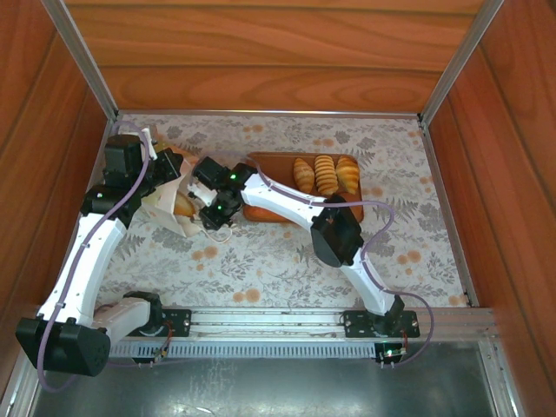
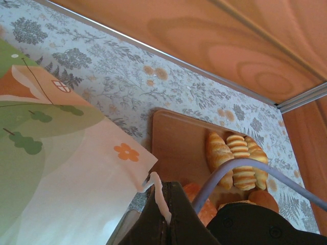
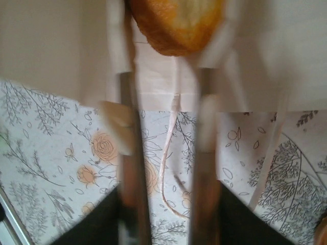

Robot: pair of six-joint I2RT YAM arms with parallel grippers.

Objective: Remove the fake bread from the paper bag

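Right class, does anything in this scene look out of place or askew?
The paper bag is tipped over at the left of the table rather than standing upright, and one fake bread shows at its open mouth.

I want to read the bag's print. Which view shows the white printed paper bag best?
Left wrist: the white paper bag with green-orange print shows its printed side large. The top view has the bag small and partly hidden; the right wrist gives its plain, blurred edge.
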